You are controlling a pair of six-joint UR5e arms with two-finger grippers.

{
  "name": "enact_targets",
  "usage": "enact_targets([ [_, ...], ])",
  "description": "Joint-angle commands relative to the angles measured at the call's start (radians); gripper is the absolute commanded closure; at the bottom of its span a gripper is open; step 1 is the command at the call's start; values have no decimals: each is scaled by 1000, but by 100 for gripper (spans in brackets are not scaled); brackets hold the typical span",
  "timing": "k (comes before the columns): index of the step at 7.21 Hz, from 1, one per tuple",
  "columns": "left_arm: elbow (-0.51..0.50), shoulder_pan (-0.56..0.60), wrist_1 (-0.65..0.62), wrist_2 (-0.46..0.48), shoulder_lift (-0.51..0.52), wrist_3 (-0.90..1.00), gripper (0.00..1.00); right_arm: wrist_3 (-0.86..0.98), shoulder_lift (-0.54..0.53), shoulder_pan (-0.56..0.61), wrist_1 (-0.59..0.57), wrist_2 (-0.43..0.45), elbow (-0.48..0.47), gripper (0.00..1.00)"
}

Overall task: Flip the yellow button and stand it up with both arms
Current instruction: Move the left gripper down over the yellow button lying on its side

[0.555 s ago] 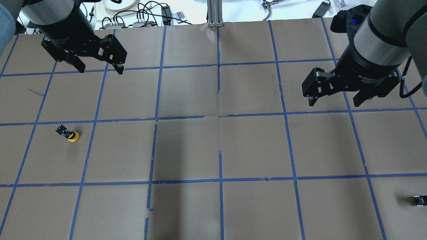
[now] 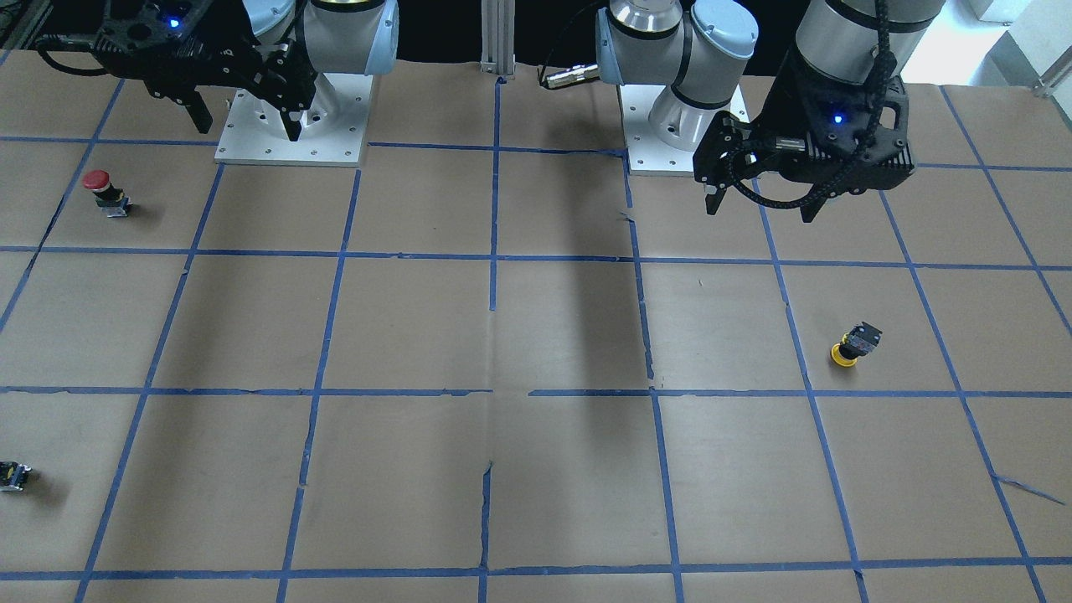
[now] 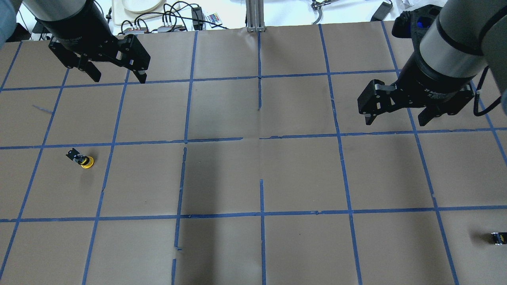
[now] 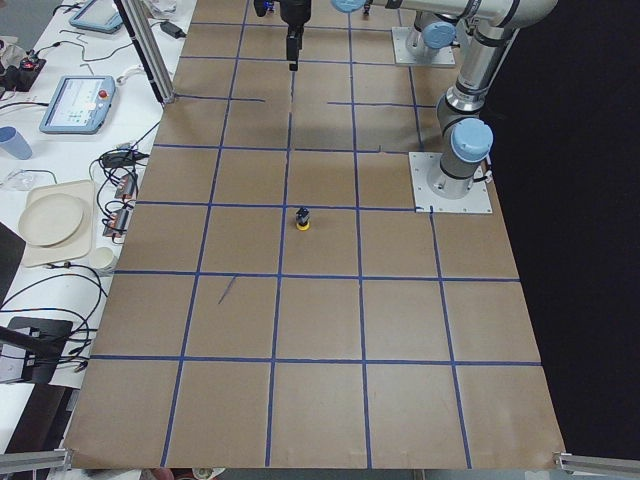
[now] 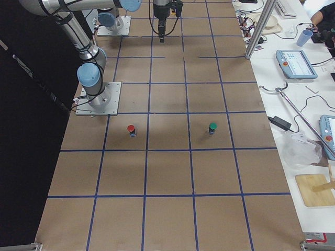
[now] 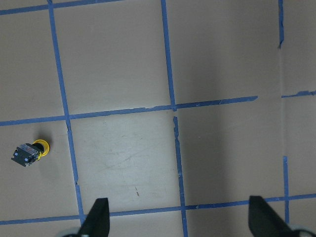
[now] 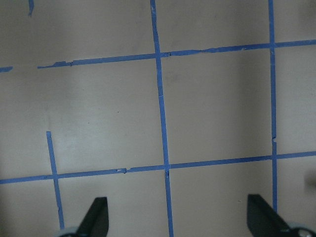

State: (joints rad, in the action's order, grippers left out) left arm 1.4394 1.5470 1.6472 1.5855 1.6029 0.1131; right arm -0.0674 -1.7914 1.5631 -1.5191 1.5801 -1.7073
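Observation:
The yellow button (image 3: 83, 159) rests tipped over on the brown paper, its yellow cap on the paper and its black-grey body angled up. It also shows in the front view (image 2: 852, 345), the left side view (image 4: 303, 218) and the left wrist view (image 6: 29, 151). My left gripper (image 3: 119, 79) hangs open and empty, high above the table and farther from the robot than the button (image 2: 861, 339). Its fingertips (image 6: 96, 219) frame bare paper. My right gripper (image 3: 396, 120) is open and empty over the table's other half (image 2: 249, 130).
A red-capped button (image 2: 105, 191) stands near the right arm's base plate (image 2: 251, 152). A green-capped button (image 5: 212, 127) stands beside it in the right side view. The red-capped button's black-grey body shows at the right edge. Cables and boxes (image 3: 166, 23) line the far edge.
My left gripper has shifted a little toward the table's far edge. My right gripper has barely moved. The button has not moved.

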Motion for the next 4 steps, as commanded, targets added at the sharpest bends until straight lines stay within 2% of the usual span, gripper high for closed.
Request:
enact_targets([
  [1,24,-28,0,7,-1,114,0,0,0,0,0,0,0,0],
  [4,74,-192,-33,2,35,381,0,0,0,2,0,-2,0,0],
])
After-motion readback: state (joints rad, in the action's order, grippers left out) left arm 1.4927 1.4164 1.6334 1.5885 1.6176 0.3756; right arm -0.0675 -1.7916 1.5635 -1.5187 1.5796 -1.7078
